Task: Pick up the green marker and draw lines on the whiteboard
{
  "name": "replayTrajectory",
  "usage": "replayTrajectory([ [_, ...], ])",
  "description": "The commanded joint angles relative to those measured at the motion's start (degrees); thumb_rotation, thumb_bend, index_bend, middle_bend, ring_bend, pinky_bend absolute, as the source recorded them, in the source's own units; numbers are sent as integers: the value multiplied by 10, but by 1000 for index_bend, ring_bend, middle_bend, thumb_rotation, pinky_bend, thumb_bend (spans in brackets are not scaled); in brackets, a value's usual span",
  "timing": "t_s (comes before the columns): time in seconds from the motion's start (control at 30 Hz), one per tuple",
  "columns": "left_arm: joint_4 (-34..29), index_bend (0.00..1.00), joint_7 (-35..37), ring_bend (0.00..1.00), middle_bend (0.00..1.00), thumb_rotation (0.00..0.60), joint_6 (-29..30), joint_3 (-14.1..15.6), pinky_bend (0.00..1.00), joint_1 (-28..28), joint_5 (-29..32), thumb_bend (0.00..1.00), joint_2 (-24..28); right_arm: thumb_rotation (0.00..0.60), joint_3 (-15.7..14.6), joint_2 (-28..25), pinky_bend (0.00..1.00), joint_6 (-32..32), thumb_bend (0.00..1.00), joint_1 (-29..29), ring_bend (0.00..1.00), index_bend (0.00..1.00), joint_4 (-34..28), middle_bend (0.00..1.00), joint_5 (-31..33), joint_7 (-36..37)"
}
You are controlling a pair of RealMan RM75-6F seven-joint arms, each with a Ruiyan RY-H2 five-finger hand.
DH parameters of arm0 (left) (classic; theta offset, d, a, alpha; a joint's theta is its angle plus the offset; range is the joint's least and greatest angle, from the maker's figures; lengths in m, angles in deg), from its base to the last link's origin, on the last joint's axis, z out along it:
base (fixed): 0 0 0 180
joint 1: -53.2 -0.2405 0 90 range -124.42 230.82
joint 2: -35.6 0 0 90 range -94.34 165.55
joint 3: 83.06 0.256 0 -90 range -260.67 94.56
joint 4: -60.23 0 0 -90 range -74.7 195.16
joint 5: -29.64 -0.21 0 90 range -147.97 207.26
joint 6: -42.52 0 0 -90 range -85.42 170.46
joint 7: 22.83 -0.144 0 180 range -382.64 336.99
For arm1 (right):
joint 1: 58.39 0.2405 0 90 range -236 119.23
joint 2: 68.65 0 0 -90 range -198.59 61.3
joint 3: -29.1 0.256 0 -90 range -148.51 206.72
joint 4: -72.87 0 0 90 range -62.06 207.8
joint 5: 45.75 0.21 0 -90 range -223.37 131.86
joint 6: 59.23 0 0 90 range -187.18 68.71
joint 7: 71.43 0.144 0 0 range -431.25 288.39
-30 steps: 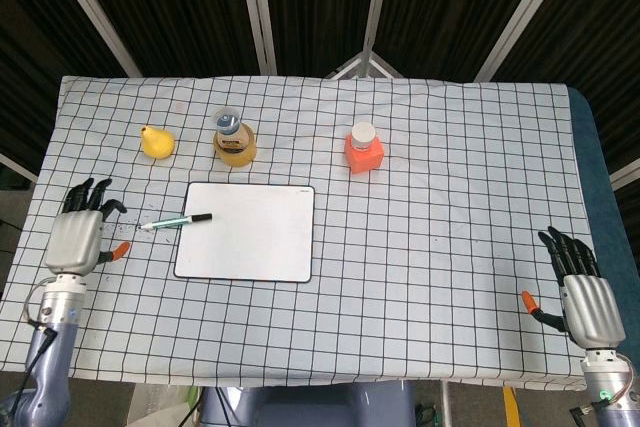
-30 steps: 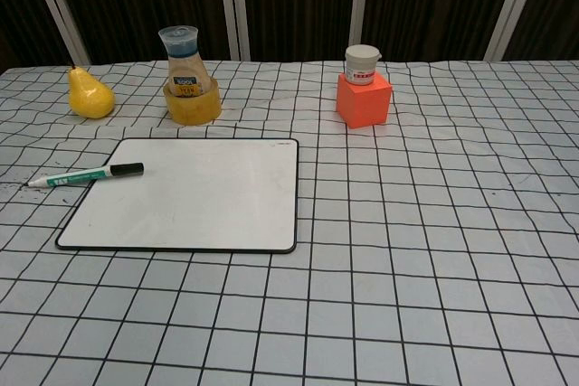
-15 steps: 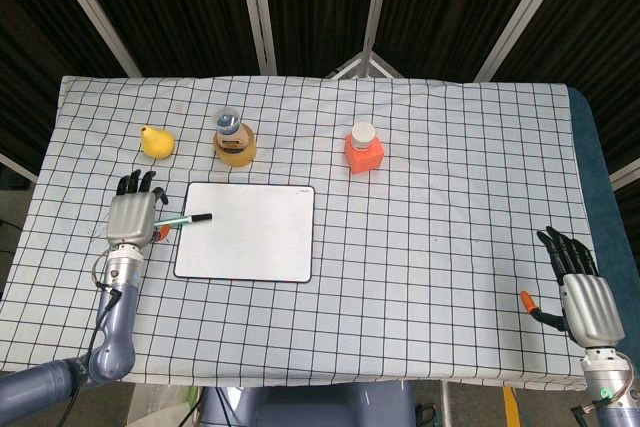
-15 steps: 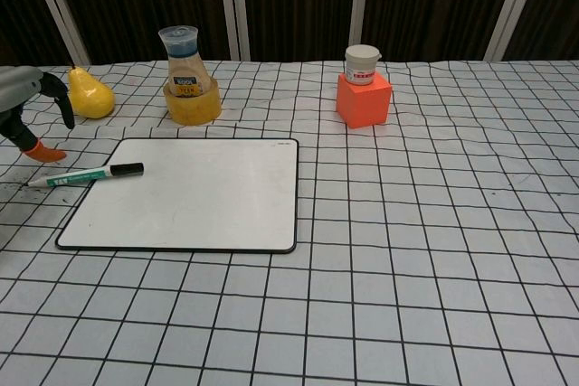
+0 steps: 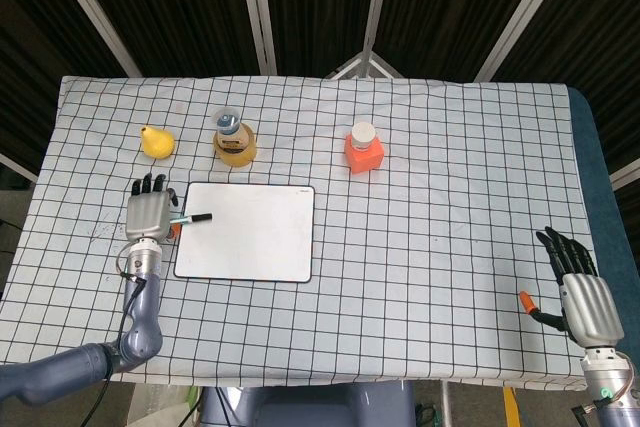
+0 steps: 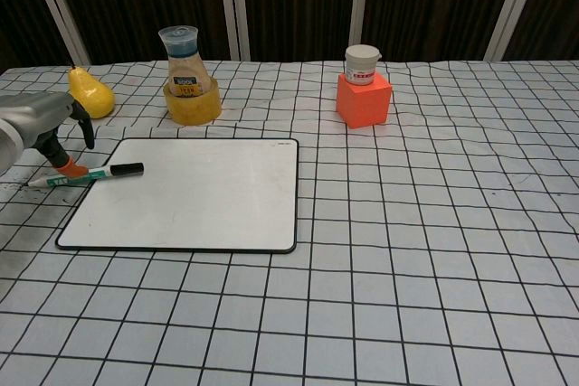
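My left hand (image 5: 147,215) hovers over marker (image 6: 89,174) tail, fingers apart, grasping nothing; palm down so I can close on barrel. Marker lies across whiteboard (image 5: 250,237) left edge, cap on board, tail on cloth. Pear (image 5: 155,141), bottle (image 5: 233,137), orange box (image 5: 364,150) near table's far edge. Right hand (image 5: 585,297) idle at near right corner, released.

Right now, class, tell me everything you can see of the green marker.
The green marker is a slim pen with a white-and-green barrel and a black cap. It lies flat, capped end on the whiteboard near its left edge, the other end out over the checked cloth. The left hand is above that outer end, an orange fingertip close to or touching the barrel; no grip shows yet.
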Motion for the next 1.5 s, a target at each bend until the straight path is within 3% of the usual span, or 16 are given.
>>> replayTrajectory([
  [0.03, 18, 432, -2, 0, 82, 600, -5, 5, 76, 8, 7, 398, -15, 600, 0, 0, 0, 0, 324, 0, 0, 0, 0, 0, 0, 0],
  [0.5, 60, 490, 7, 0, 87, 600, -12, 13, 74, 18, 18, 445, -40, 600, -1, -2, 0, -1, 325, 0, 0, 0, -3, 0, 1, 3],
  [0.67, 67, 547, 4, 0, 98, 600, -15, 17, 74, 19, 26, 532, -42, 600, -1, -2, 0, 0, 324, -1, 0, 0, -3, 0, 0, 5],
  [0.97, 33, 617, 37, 0, 128, 600, -4, 19, 74, 11, -2, 605, -27, 600, -1, -2, 0, -1, 325, -1, 0, 0, -4, 0, 1, 5],
  [1.27, -122, 635, 164, 0, 149, 600, 7, 13, 75, -11, -112, 603, 30, 600, 0, -3, 0, -3, 324, 0, 0, 0, -7, 0, 4, 7],
  [1.5, -146, 650, 338, 8, 172, 600, -37, 18, 101, -11, -214, 594, 25, 600, 0, -4, 0, -3, 324, 0, 0, 0, -7, 0, 4, 10],
])
